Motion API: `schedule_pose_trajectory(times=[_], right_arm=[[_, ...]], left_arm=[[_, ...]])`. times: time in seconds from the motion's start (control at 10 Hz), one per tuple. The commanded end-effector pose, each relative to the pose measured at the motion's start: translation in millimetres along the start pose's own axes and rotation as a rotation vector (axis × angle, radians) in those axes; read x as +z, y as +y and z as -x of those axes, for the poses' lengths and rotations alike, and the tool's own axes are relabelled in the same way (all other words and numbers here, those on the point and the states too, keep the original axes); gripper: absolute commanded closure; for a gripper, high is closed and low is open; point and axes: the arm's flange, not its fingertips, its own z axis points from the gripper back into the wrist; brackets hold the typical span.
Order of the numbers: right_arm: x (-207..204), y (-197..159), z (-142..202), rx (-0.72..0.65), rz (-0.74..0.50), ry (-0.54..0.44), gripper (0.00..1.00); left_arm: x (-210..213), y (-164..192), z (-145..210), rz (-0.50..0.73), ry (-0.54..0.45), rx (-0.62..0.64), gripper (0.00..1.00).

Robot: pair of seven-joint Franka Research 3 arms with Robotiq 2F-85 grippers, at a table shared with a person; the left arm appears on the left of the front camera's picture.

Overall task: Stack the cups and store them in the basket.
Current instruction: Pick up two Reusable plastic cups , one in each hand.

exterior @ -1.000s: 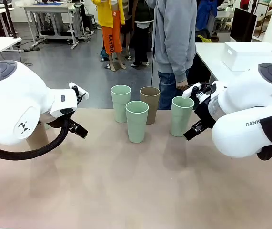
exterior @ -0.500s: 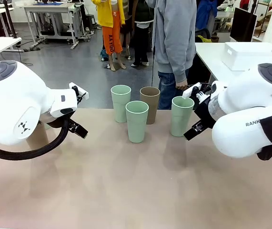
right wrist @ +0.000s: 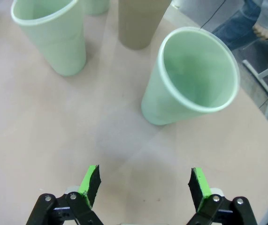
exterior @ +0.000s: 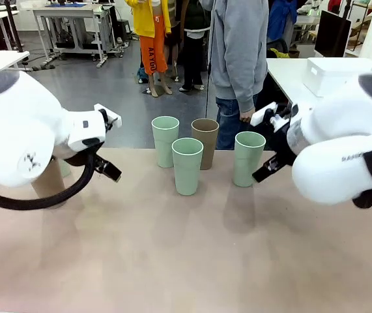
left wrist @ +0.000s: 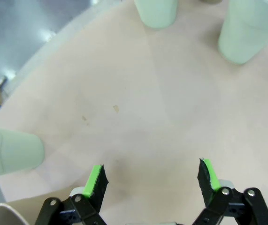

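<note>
Nearest, both grippers are held spread and empty: the left gripper (left wrist: pixel 151 174) over bare table (left wrist: pixel 171 93), the right gripper (right wrist: pixel 143 180) near a mint cup (right wrist: pixel 190 77). Farther off, four cups (exterior: pixel 187 165) stand apart, unstacked. Stacking and storing are judged wholly undone.

We are seeing the mint cups (exterior: pixel 187 165) at mid-frame in the front view wearing a smooth, matt, plastic-looking finish, and the tan cup (exterior: pixel 205 142) sharing that dull surface. The table (exterior: pixel 172 261) is showing a smooth, pale beige matt top. The arms' white shells (exterior: pixel 16 130) are looking like glossy moulded plastic. At upper right the basket (exterior: pixel 342 77) is reading as smooth white plastic. The left gripper (left wrist: pixel 151 167) is showing rubbery green pads (left wrist: pixel 95 182) on black fingers. The person's grey top (exterior: pixel 241 45) is looking like soft cloth.
</note>
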Motion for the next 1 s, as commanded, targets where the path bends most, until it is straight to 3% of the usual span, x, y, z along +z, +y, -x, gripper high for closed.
schedule_pose_trajectory(times=[0.0, 0.2, 0.4, 0.7, 0.9], right_arm=[[54, -21, -26, -0.002, -0.012, -0.016, 0.0], [103, -49, -39, 0.007, -0.048, -0.056, 0.0], [147, -89, -26, 0.05, -0.129, -0.122, 0.0], [194, -164, 37, 0.129, -0.238, -0.274, 0.0], [204, -198, 81, 0.158, -0.293, -0.376, 0.0]], left_arm=[[54, 28, -24, 0.133, 0.021, 0.006, 0.0], [115, 55, -40, 0.229, 0.044, -0.037, 0.0], [165, 96, -31, 0.324, 0.045, -0.109, 0.0], [230, 175, 27, 0.475, -0.089, -0.244, 0.0], [243, 218, 73, 0.526, -0.215, -0.302, 0.0]])
